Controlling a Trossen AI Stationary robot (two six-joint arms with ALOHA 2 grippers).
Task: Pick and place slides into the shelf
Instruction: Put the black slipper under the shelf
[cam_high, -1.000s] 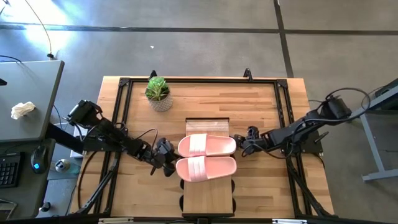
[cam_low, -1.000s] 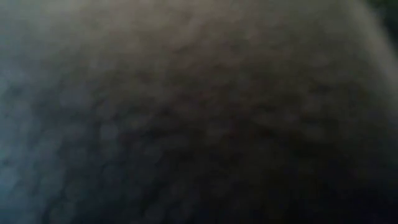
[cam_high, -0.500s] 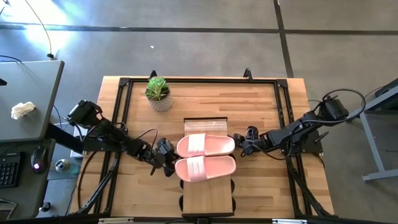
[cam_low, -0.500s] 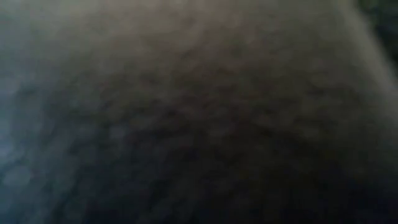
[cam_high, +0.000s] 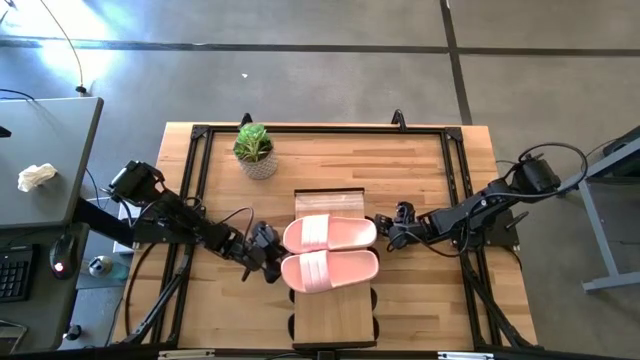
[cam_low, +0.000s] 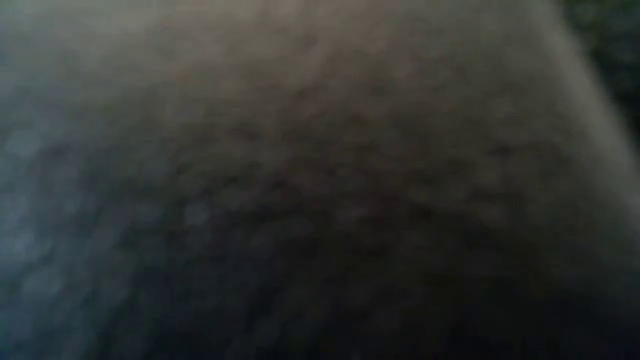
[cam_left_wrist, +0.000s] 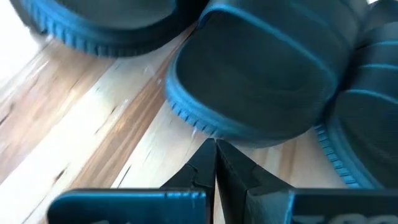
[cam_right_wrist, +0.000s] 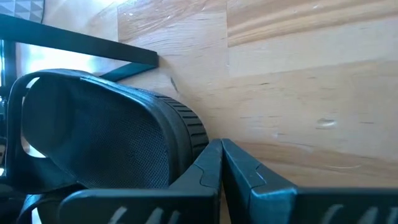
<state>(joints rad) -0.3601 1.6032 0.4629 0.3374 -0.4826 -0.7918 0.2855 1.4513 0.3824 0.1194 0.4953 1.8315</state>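
Left gripper (cam_high: 268, 254) and right gripper (cam_high: 393, 232) both clenched empty, flanking pink slides (cam_high: 330, 250) atop shelf (cam_high: 333, 318). Pair nudged slightly leftward since a second ago; aligning, nearly placed.

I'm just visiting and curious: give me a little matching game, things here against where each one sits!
Things:
1. pale pink slides
2. potted plant
3. left claw
4. right claw

Places:
A. far left part of the tabletop
B. on the shelf's plank top
C. shut, right of the pink pair
D. shut, left of the pink pair

Pairs: 1-B, 2-A, 3-D, 4-C
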